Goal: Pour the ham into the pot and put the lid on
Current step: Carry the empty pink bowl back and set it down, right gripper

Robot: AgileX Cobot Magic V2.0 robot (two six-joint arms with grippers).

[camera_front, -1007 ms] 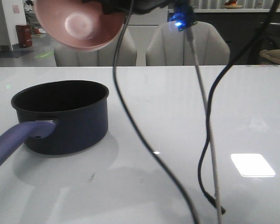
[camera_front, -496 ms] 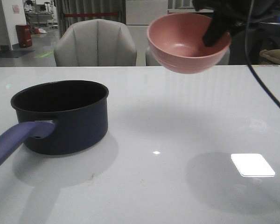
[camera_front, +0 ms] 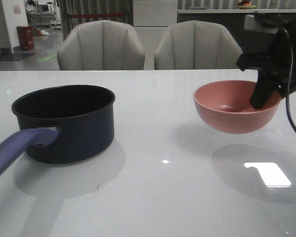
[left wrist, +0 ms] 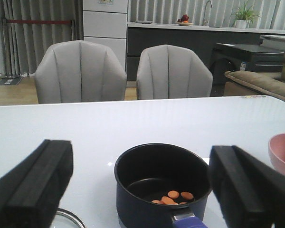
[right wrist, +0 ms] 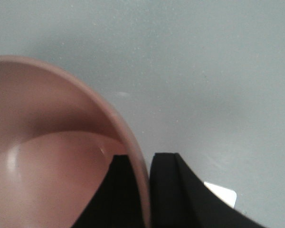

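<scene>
pot [camera_front: 64, 123]: dark navy body, lighter purplish-blue handle | ham [left wrist: 173, 197]: orange slices | bowl [camera_front: 236, 106]: plain pink, inside and out | right gripper [right wrist: 145, 183]: black | left gripper [left wrist: 140, 190]: black | table [camera_front: 163, 197]: glossy white | chairs [camera_front: 101, 45]: light grey, ribbed

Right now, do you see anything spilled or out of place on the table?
Nothing stands out. The ham lies inside the pot, none on the table. The right hand holds the empty bowl by its rim.
</scene>
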